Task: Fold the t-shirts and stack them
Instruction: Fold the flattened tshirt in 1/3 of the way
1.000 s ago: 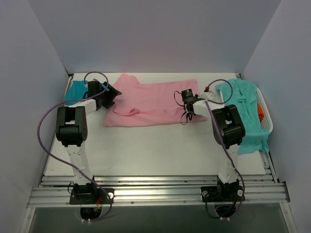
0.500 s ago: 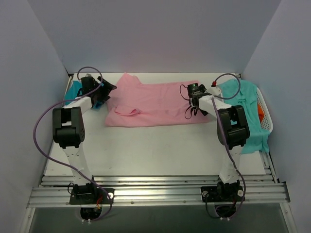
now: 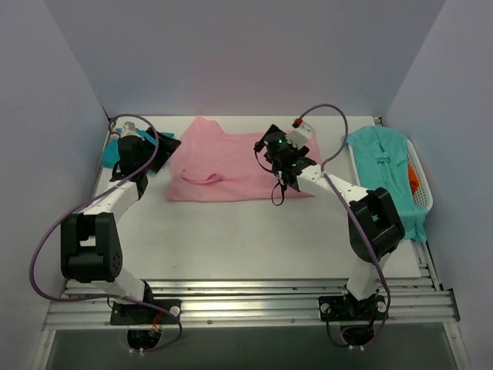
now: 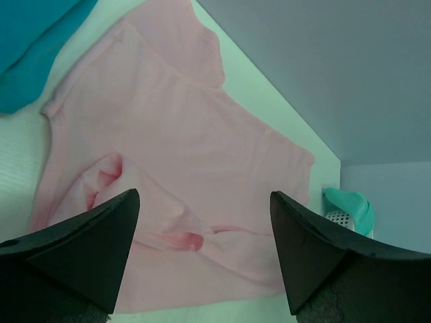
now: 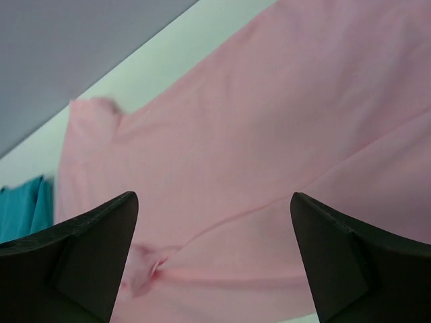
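Note:
The light pink t-shirt (image 3: 231, 166) lies flat at the back middle of the table, its near part folded over with a bunched fold (image 4: 178, 239) near the left. My left gripper (image 3: 166, 148) hovers at its left edge, open and empty (image 4: 203, 195). My right gripper (image 3: 273, 151) hangs over the shirt's right half, open with only pink cloth (image 5: 269, 121) below it (image 5: 214, 196). The darker teal t-shirt (image 3: 113, 151) lies at the far left behind the left gripper. The aqua-green t-shirt (image 3: 385, 166) drapes over the basket on the right.
A white plastic laundry basket (image 3: 420, 176) stands at the right edge with something orange inside. Grey walls close in the back and both sides. The table's bare white surface (image 3: 246, 231) stretches between the pink shirt and the arm bases.
My right gripper has opened and swung left, from the pink shirt's right edge to over its right half. The left arm has pulled back, its elbow dropping toward the near edge.

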Motion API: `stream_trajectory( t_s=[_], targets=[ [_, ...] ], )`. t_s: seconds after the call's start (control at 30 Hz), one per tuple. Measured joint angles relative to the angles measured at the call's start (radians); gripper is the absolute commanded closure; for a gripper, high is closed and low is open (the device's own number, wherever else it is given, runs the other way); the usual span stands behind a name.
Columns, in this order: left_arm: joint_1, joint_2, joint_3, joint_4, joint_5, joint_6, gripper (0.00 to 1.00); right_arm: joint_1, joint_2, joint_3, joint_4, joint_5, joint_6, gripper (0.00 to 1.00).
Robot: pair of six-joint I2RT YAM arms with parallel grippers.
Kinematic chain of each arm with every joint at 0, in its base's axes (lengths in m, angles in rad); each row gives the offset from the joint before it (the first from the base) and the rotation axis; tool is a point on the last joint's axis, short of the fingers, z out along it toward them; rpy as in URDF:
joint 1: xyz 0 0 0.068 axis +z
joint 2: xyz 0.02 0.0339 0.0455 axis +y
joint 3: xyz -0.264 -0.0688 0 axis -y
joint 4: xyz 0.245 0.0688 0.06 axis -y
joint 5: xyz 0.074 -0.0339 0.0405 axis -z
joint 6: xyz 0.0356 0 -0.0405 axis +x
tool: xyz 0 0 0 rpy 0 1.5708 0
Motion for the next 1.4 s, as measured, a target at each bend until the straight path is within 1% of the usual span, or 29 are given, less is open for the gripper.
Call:
stream_trajectory(
  t_s=[0.07, 0.17, 0.27, 0.4, 0.5, 0.73, 0.87, 1.0, 1.23, 1.4],
  targets=[
    [-0.025, -0.027, -0.066, 0.025, -0.018, 0.006, 0.14, 0.067, 0.021, 0.013, 0.030, -0.048, -0.027, 0.11],
    [-0.052, -0.034, -0.142, 0.042, -0.021, 0.009, 0.14, 0.153, 0.101, 0.089, 0.074, -0.103, -0.055, 0.11],
    [-0.053, -0.034, -0.200, 0.044, -0.031, 0.011, 0.15, 0.222, 0.188, 0.175, 0.082, -0.142, -0.073, 0.13],
    [-0.053, -0.045, -0.236, 0.045, -0.051, 0.018, 0.15, 0.290, 0.288, 0.273, 0.084, -0.182, -0.080, 0.15],
    [-0.052, -0.074, -0.246, 0.042, -0.066, 0.026, 0.15, 0.327, 0.327, 0.309, 0.080, -0.203, -0.079, 0.15],
    [-0.034, -0.118, -0.254, 0.050, -0.077, 0.039, 0.15, 0.364, 0.359, 0.350, 0.061, -0.214, -0.067, 0.16],
    [-0.022, -0.128, -0.287, 0.052, -0.080, 0.039, 0.15, 0.375, 0.376, 0.363, 0.064, -0.214, -0.048, 0.16],
    [-0.011, -0.163, -0.319, 0.040, -0.090, 0.040, 0.15, 0.386, 0.431, 0.386, 0.065, -0.214, -0.033, 0.16],
    [0.047, -0.280, -0.346, 0.039, -0.116, 0.041, 0.15, 0.392, 0.552, 0.422, 0.056, -0.217, -0.008, 0.18],
    [0.053, -0.299, -0.354, 0.040, -0.120, 0.042, 0.16, 0.394, 0.573, 0.457, 0.063, -0.215, 0.003, 0.18]
  ],
)
